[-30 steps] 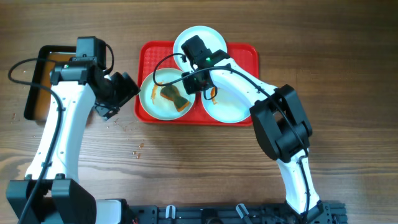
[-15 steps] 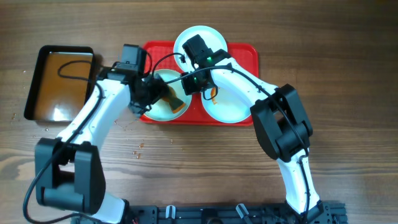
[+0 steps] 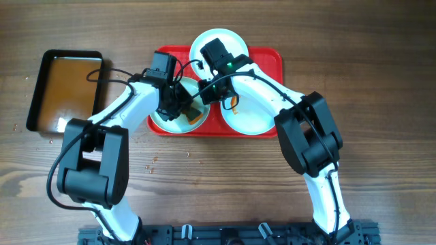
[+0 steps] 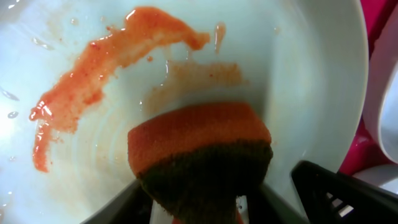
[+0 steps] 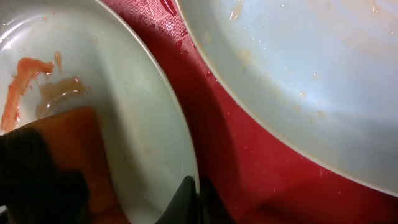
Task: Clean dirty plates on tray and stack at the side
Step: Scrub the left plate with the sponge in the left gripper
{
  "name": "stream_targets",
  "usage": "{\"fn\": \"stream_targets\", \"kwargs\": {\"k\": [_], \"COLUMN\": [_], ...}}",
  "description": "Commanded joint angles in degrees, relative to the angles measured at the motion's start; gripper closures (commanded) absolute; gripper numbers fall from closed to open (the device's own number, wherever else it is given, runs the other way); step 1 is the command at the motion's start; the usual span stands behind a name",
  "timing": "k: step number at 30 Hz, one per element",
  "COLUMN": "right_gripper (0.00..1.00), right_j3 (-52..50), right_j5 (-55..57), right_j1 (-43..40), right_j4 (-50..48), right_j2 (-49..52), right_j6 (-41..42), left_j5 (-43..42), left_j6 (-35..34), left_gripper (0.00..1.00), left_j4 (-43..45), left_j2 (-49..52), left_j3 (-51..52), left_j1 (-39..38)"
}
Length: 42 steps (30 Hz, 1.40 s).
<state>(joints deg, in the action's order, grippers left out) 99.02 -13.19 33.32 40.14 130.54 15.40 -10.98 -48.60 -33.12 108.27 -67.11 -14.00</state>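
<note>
Right now the left gripper (image 4: 205,206) is closing around a sponge (image 4: 199,146), orange on top and dark beneath, pressed onto the left plate (image 3: 162,114) at the lower left of the red tray (image 3: 267,58). An orange smear (image 4: 93,81) lies across the upper left of the left wrist view, just beyond the sponge's edge, with a paler brownish wet patch between them, so this plate is not yet clean.

At the bottom of the right wrist view the right gripper (image 5: 193,200) has its fingers drawn together on that plate's near rim, apparently pinching it to hold it steady. The top plate (image 3: 235,39) and right plate (image 3: 253,117) sit on the tray, close against the left one; nothing is stacked at the side yet.

Judging from this, the main risk is the plate shifting under the scrub. The rim pinch looks thin and the surface is wet, so a hard sideways push from the sponge could slip the plate free and knock it into its neighbours. Both grippers work over one plate and are near each other, so a wide stroke toward the right of that plate could bump them together. A soaked sponge may also spread the smear rather than lift it, or drip on the way to the black pan (image 3: 34,102) at upper left.
</note>
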Motion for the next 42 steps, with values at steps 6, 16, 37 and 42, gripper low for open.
{"fn": "stream_targets", "kwargs": {"k": [6,16,37,42], "right_gripper": [0.96,0.95,0.95,0.95], "right_j3": [-0.5,-0.5,-0.5,-0.5], "right_j5": [-1.7,-1.7,-1.6,-1.6], "right_j1": [0.3,0.3,0.2,0.2], "right_j4": [0.0,-0.5,-0.3,-0.5], "right_j2": [1.7,1.7,1.7,1.7], "right_j6": [0.0,0.0,-1.9,-1.9], "left_j5": [1.2,-6.1,41.1,29.5], "left_j6": [0.4,9.8,35.0,35.4], "left_gripper": [0.96,0.96,0.96,0.96], "left_j4": [-1.2,1.7,-4.4,-4.3], "left_j2": [1.3,-0.3,2.5,-0.7], "left_j3": [0.5,0.4,-0.2,-4.1], "left_j1": [-0.4,-0.4,-0.3,-0.4]}}
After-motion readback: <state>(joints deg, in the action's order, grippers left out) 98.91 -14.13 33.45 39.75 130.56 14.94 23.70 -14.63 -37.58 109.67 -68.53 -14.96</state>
